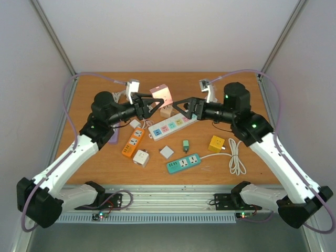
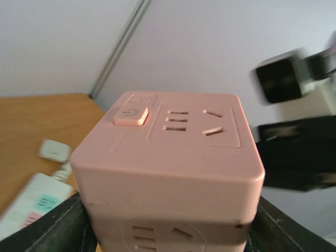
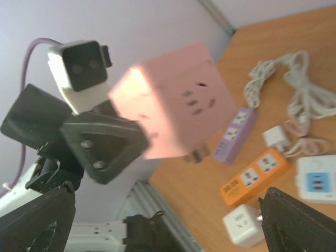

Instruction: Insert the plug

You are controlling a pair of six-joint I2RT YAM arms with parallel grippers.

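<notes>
My left gripper [image 1: 152, 105] is shut on a pink cube socket [image 1: 163, 95] and holds it tilted above the table. In the left wrist view the cube [image 2: 173, 157] fills the frame, its sides between my dark fingers [image 2: 52, 231]. In the right wrist view the cube [image 3: 173, 100] hangs in the air, with plug prongs [image 3: 197, 156] showing under it. My right gripper [image 1: 181, 108] is open and empty, just right of the cube and facing it; in its own view [image 3: 168, 191] nothing lies between the jaws. A white power strip [image 1: 173, 125] with coloured sockets lies below both grippers.
On the table are an orange strip [image 1: 133, 142], a white cube [image 1: 140, 157], a small white adapter [image 1: 166, 151], a green plug [image 1: 185, 144], a teal strip [image 1: 184, 163], a yellow cube [image 1: 216, 143], a coiled white cord [image 1: 236, 157] and a purple strip [image 3: 234, 128].
</notes>
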